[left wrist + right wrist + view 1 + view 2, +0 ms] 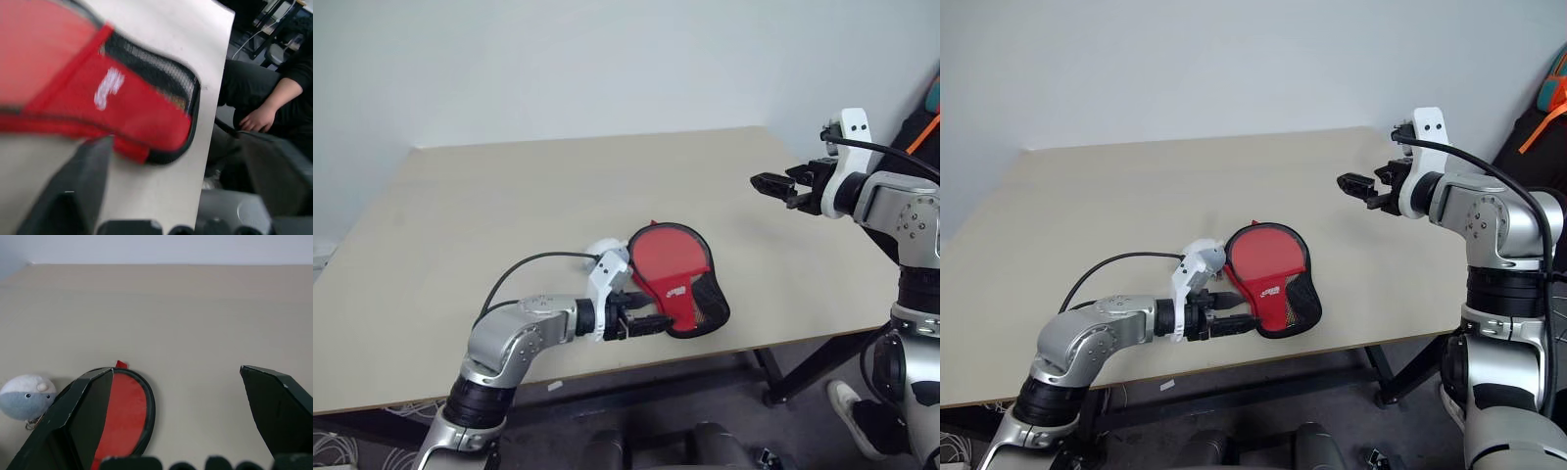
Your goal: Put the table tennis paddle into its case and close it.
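Note:
The red case (668,262) lies flat near the table's front edge, with its black zipper rim, white logo and mesh pocket (161,73) facing up. I cannot tell the table tennis paddle apart from the case. My left gripper (644,319) sits low at the case's narrow handle end. Its fingers (85,183) are spread open, and the fabric tip lies just off one of them, not pinched. My right gripper (770,183) hovers above the table's right side, well away from the case. It is open and points toward the case's round end (124,413).
A small white-grey plush lump (604,250) rests on the beige table (509,215) just left of the case. The table's front edge runs just on the near side of my left gripper. A seated person's hand (257,120) shows past that edge.

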Robot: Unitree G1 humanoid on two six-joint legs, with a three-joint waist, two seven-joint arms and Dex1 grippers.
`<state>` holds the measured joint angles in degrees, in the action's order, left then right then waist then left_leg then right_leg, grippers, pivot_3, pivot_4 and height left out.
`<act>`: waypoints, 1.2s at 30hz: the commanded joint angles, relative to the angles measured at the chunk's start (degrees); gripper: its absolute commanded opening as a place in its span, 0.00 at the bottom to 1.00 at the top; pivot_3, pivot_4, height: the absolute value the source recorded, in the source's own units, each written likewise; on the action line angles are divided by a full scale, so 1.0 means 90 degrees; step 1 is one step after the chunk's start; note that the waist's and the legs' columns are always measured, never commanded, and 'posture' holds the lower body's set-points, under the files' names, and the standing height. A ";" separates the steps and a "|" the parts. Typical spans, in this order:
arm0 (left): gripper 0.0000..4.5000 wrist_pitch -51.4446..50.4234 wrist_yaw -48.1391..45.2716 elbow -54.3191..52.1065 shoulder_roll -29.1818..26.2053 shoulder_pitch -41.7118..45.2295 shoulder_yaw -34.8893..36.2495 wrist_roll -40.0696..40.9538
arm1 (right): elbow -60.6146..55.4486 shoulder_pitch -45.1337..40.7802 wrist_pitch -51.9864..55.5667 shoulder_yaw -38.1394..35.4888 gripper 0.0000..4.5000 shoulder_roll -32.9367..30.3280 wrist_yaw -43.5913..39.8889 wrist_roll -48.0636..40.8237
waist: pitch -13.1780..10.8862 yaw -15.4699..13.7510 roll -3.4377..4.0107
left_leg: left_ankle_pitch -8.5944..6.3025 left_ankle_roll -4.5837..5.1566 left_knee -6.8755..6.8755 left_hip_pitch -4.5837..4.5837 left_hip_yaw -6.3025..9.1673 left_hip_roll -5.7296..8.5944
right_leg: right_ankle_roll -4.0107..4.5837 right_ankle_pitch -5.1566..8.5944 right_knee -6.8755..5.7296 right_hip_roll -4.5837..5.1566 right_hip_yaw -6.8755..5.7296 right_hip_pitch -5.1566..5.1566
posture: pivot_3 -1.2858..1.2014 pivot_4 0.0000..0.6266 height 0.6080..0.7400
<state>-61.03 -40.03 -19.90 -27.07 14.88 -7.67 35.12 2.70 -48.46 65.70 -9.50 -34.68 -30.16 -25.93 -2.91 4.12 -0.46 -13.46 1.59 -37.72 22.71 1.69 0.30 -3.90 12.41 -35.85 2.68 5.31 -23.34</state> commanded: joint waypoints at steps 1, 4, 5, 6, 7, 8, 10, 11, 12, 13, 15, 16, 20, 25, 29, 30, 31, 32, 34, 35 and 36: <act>0.99 -0.0215 0.0078 -0.0186 0.0021 -0.0140 0.0319 0.0335 | -0.0288 -0.0004 -0.0006 -0.0113 1.00 0.0040 0.0043 -0.0118 | 0.0000 0.0000 0.0000 | 0.0000 0.0000 0.0000 0.0000 -0.0001 0.0000 | 0.0000 0.0000 0.0001 0.0000 0.0000 0.0000 | 0.52 0.00 1.00; 0.99 -0.0576 0.0208 0.0040 0.0190 -0.0276 0.0557 0.0630 | -0.0336 0.0039 0.0026 -0.0128 1.00 0.0080 0.0084 -0.0134 | 0.0000 -0.0006 0.0000 | 0.0000 0.0000 -0.0004 0.0001 0.0002 0.0000 | 0.0001 0.0000 0.0001 0.0000 -0.0002 0.0003 | 0.52 0.00 1.00; 0.99 -0.0660 0.0266 0.0117 0.0278 -0.0304 0.0637 0.0705 | -0.0361 0.0049 0.0047 -0.0138 1.00 0.0093 0.0101 -0.0151 | 0.0000 -0.0005 0.0000 | 0.0000 0.0000 -0.0005 0.0001 0.0002 0.0000 | 0.0001 0.0000 0.0001 0.0000 -0.0003 0.0005 | 0.52 0.00 1.00; 0.99 -0.0742 0.0344 0.0195 0.0366 -0.0317 0.0709 0.0765 | -0.0383 0.0059 0.0064 -0.0144 1.00 0.0104 0.0118 -0.0169 | 0.0000 -0.0004 0.0000 | 0.0000 0.0000 -0.0007 0.0001 0.0003 0.0001 | 0.0000 0.0000 0.0001 0.0001 -0.0003 0.0005 | 0.52 0.00 1.00; 0.99 -0.0836 0.0416 0.0271 0.0468 -0.0316 0.0785 0.0829 | -0.0399 0.0066 0.0075 -0.0147 1.00 0.0112 0.0136 -0.0182 | 0.0000 -0.0003 0.0000 | 0.0000 0.0000 -0.0007 0.0001 0.0002 0.0001 | 0.0000 0.0000 0.0000 0.0001 -0.0003 0.0005 | 0.52 0.00 1.00; 0.99 -0.0961 0.0505 0.0385 0.0624 -0.0301 0.0885 0.0935 | -0.0417 0.0074 0.0090 -0.0157 1.00 0.0130 0.0158 -0.0199 | 0.0000 -0.0003 0.0000 | 0.0000 0.0000 -0.0006 0.0000 0.0002 0.0001 | 0.0000 0.0000 0.0000 0.0001 -0.0003 0.0004 | 0.52 0.00 1.00; 0.99 -0.1192 0.0669 0.0565 0.0864 -0.0245 0.1008 0.1067 | -0.0462 0.0081 0.0132 -0.0174 1.00 0.0180 0.0219 -0.0227 | 0.0000 -0.0003 0.0000 | 0.0000 0.0000 -0.0005 0.0000 0.0003 0.0001 | 0.0000 0.0000 0.0000 0.0001 -0.0003 0.0004 | 0.52 0.00 1.00; 0.99 -0.1286 0.0733 0.0632 0.0958 -0.0210 0.1040 0.1113 | -0.0489 0.0082 0.0156 -0.0179 1.00 0.0206 0.0252 -0.0239 | 0.0000 -0.0002 0.0000 | 0.0000 0.0000 -0.0005 0.0000 0.0003 0.0000 | 0.0000 0.0000 0.0000 0.0000 -0.0003 0.0004 | 0.52 0.00 1.00; 0.99 -0.1372 0.0815 0.0714 0.1062 -0.0170 0.1072 0.1140 | -0.0519 0.0087 0.0181 -0.0186 1.00 0.0237 0.0283 -0.0251 | 0.0000 -0.0002 0.0000 | 0.0000 0.0000 -0.0005 0.0000 0.0003 0.0001 | -0.0001 -0.0001 -0.0001 0.0000 -0.0003 0.0004 | 0.52 0.00 1.00; 0.99 -0.1461 0.0896 0.0784 0.1158 -0.0129 0.1107 0.1175 | -0.0549 0.0093 0.0203 -0.0192 1.00 0.0264 0.0310 -0.0260 | 0.0001 -0.0002 0.0000 | 0.0000 0.0000 -0.0005 0.0000 0.0003 0.0001 | -0.0001 -0.0001 0.0000 0.0000 -0.0003 0.0004 | 0.52 0.00 1.00; 0.99 -0.1624 0.1048 0.0880 0.1315 -0.0036 0.1149 0.1189 | -0.0594 0.0103 0.0235 -0.0204 1.00 0.0303 0.0355 -0.0281 | 0.0002 -0.0007 0.0001 | 0.0000 0.0000 -0.0006 0.0000 0.0004 0.0002 | 0.0000 -0.0001 -0.0001 0.0000 -0.0004 0.0006 | 0.52 0.00 1.00; 0.99 -0.1703 0.1112 0.0907 0.1357 0.0011 0.1119 0.1174 | -0.0621 0.0106 0.0256 -0.0214 1.00 0.0323 0.0380 -0.0299 | 0.0002 -0.0007 0.0001 | 0.0000 0.0000 -0.0007 0.0000 0.0004 0.0003 | 0.0000 -0.0001 0.0000 0.0000 -0.0004 0.0007 | 0.52 0.00 1.00; 0.99 -0.1894 0.1335 0.0994 0.1450 0.0135 0.0982 0.1070 | -0.0697 0.0110 0.0324 -0.0262 1.00 0.0391 0.0480 -0.0355 | 0.0003 -0.0007 0.0002 | 0.0000 0.0000 -0.0007 -0.0001 0.0005 0.0004 | -0.0001 -0.0001 0.0000 0.0001 -0.0003 0.0009 | 0.52 0.00 1.00; 0.99 -0.2290 0.1701 0.1165 0.1819 0.0291 0.1076 0.1104 | -0.0873 0.0166 0.0451 -0.0330 1.00 0.0575 0.0647 -0.0429 | 0.0005 -0.0009 0.0006 | 0.0000 -0.0001 -0.0008 -0.0002 0.0007 0.0006 | -0.0001 -0.0001 0.0001 0.0002 -0.0004 0.0013 | 0.52 0.00 1.00; 0.99 -0.2695 0.2122 0.1388 0.2247 0.0490 0.1327 0.1032 | -0.0904 0.0182 0.0475 -0.0370 1.00 0.0643 0.0735 -0.0467 | 0.0009 -0.0035 0.0010 | 0.0000 0.0000 -0.0011 -0.0004 0.0017 0.0010 | -0.0001 -0.0001 0.0003 0.0003 -0.0010 0.0022 | 0.52 0.00 1.00; 0.99 -0.2753 0.2211 0.1447 0.2332 0.0545 0.1377 0.0993 | -0.0903 0.0181 0.0474 -0.0374 1.00 0.0661 0.0755 -0.0471 | 0.0009 -0.0053 0.0011 | 0.0000 0.0000 -0.0013 -0.0004 0.0018 0.0013 | -0.0002 0.0000 0.0003 0.0005 -0.0010 0.0023 | 0.52 0.00 1.00; 0.99 -0.2863 0.2309 0.1505 0.2446 0.0609 0.1457 0.0970 | -0.0904 0.0181 0.0472 -0.0377 1.00 0.0680 0.0775 -0.0478 | 0.0010 -0.0074 0.0011 | 0.0000 0.0000 -0.0013 -0.0004 0.0019 0.0016 | -0.0002 -0.0001 0.0004 0.0006 -0.0010 0.0025 | 0.52 0.00 1.00; 0.99 -0.2953 0.2409 0.1552 0.2542 0.0663 0.1519 0.0930 | -0.0906 0.0180 0.0471 -0.0379 1.00 0.0698 0.0793 -0.0484 | 0.0010 -0.0123 0.0011 | 0.0000 0.0000 -0.0015 -0.0005 0.0019 0.0016 | -0.0003 0.0000 0.0005 0.0007 -0.0011 0.0026 | 0.52 0.00 1.00; 0.99 -0.3119 0.2549 0.1628 0.2751 0.0751 0.1667 0.0891 | -0.0918 0.0183 0.0475 -0.0380 1.00 0.0736 0.0822 -0.0496 | 0.0010 -0.0159 0.0012 | 0.0000 0.0000 -0.0018 -0.0007 0.0020 0.0018 | -0.0003 -0.0001 0.0005 0.0007 -0.0013 0.0032 | 0.52 0.00 1.00; 0.99 -0.3192 0.2612 0.1654 0.2831 0.0785 0.1736 0.0853 | -0.0925 0.0182 0.0479 -0.0381 1.00 0.0759 0.0835 -0.0499 | 0.0011 -0.0165 0.0012 | 0.0000 0.0000 -0.0018 -0.0009 0.0021 0.0018 | -0.0003 -0.0001 0.0006 0.0007 -0.0013 0.0034 | 0.52 0.00 1.00; 0.99 -0.3235 0.2693 0.1695 0.2918 0.0817 0.1808 0.0803 | -0.0932 0.0182 0.0483 -0.0380 1.00 0.0780 0.0849 -0.0506 | 0.0011 -0.0168 0.0013 | 0.0000 0.0000 -0.0019 -0.0009 0.0022 0.0019 | -0.0003 -0.0001 0.0006 0.0008 -0.0014 0.0035 | 0.52 0.00 1.00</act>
<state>-88.12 -17.28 -6.66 -2.15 21.70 8.81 43.47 -3.35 -46.18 70.19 -11.46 -27.74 -22.97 -29.71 -2.81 2.61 -0.35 -13.46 1.58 -37.90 22.63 1.89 0.48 -3.93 12.40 -35.80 2.76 5.18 -23.01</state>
